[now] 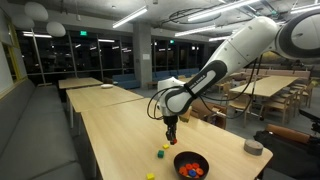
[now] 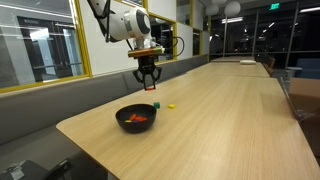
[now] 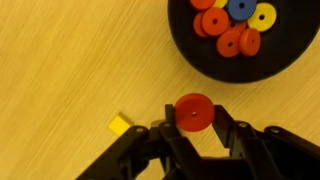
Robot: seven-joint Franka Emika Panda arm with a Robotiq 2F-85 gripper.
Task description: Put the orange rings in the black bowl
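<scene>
My gripper [image 3: 193, 125] is shut on an orange-red ring [image 3: 194, 112], held between the fingertips above the wooden table. The black bowl [image 3: 205, 62] sits just beyond the fingers at the upper right of the wrist view. It holds several orange-red rings [image 3: 232, 40] plus blue and yellow ones. In both exterior views the gripper [image 1: 171, 141] [image 2: 147, 86] hangs a little above the table, close beside the bowl [image 1: 179, 161] [image 2: 122, 120]. A small green piece [image 2: 156, 104] lies on the table near the gripper.
A small yellow piece [image 3: 120, 125] lies on the table beside the fingers. Another yellow piece lies near the bowl. A grey round container [image 1: 254, 146] stands by the table edge. The bowl is close to the table's end.
</scene>
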